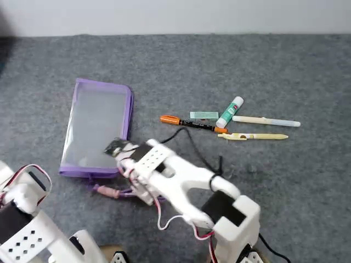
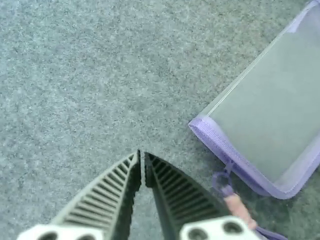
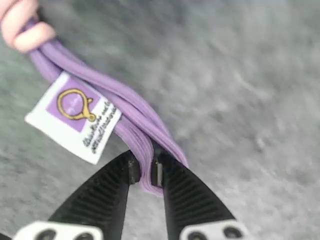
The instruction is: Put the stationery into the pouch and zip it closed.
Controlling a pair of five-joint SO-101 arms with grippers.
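**Right gripper pinched on the pouch's cord, stationery out on the table**

My right gripper (image 3: 145, 167) is clamped on the purple cord (image 3: 140, 125) that trails from the pouch. The 2 black fingers (image 3: 105, 195) pinch the doubled strands right at their tips. A white label (image 3: 74, 117) with a purple patch hangs off the cord partway along, and a pink bead (image 3: 22, 22) sits at its far end. From the high view, cord and bead lie on the grey table (image 1: 274, 71) just off the pouch's near short end, partly tucked under my right arm (image 1: 181, 186).

The pouch (image 1: 97, 129) lies flat on my left half of the table. It is purple-edged with a clear face. I cannot tell whether its zip is open or shut.

My left gripper (image 2: 141, 156) hangs over bare table with its ribbed fingertips pressed together on nothing, near the pouch's corner but apart from it. My left arm (image 1: 22, 224) sits at the near left corner.

The stationery is 5 pieces in a loose cluster on my right side, well apart from the pouch:

- an orange-capped marker (image 1: 192, 123), nearest the pouch
- a small pale green block (image 1: 204, 115) just beside the marker
- a glue stick (image 1: 229, 112) lying at a slant, with its lower end at the marker's orange tip
- a cream pen (image 1: 266, 120) running out from the glue stick
- a yellow pen (image 1: 252, 136) beside the cream pen, roughly parallel to it
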